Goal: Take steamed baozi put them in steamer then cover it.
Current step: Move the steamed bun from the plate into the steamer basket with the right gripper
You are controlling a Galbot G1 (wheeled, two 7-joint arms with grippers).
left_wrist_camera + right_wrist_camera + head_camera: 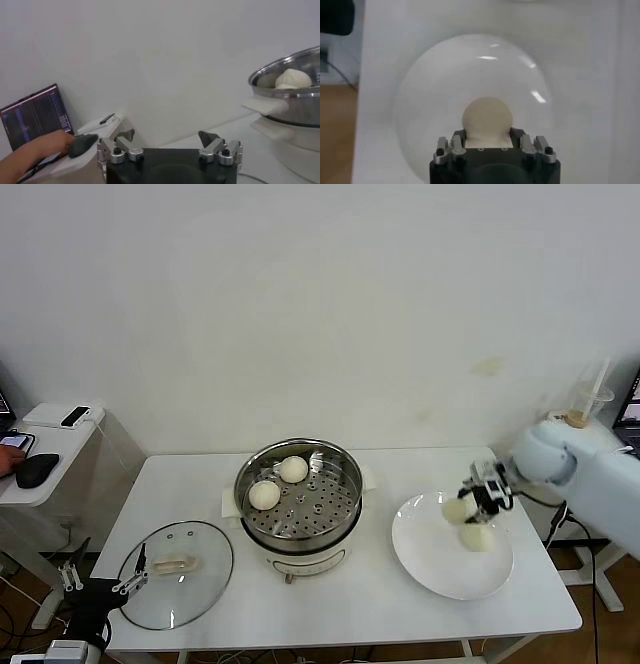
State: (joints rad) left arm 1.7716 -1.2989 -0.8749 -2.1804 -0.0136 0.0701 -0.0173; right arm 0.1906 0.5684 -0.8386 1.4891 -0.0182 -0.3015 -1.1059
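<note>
Steamer (300, 494): round shiny steel basket w/ perforated floor, on white cooker base, centre of surface (330, 604). Lid off, so open for loading. Two buns inside, at approx. 9 and 11 o'clock of the floor: (264, 495) and (293, 469). Smooth, matte, off-white.

Plate (440, 569): flat white, glossy, at 3 o'clock of steamer, just beside it. One bun (477, 537) rests on it, toward 1 o'clock.

Right claw (478, 497): over plate's 12 o'clock edge, pinching a fourth bun (458, 509) between its fingers; wrist view shows the dough (487, 120) wedged betw. the two pads. Bun looks lifted clear of plate, prob. for carry to steamer at 9 o'clock; soft dough, so light squeeze is judged enough.

Cover (177, 572): clear glass disc, metal rim, cream oblong handle up, lying flat at 8 o'clock of steamer. Parked aside till the buns are in.

Left claw (105, 584): idle, raised, off the surface's 8 o'clock corner, near cover rim; fingers spread, nothing held.

Progress est.: two of four loaded, third in hand.
</note>
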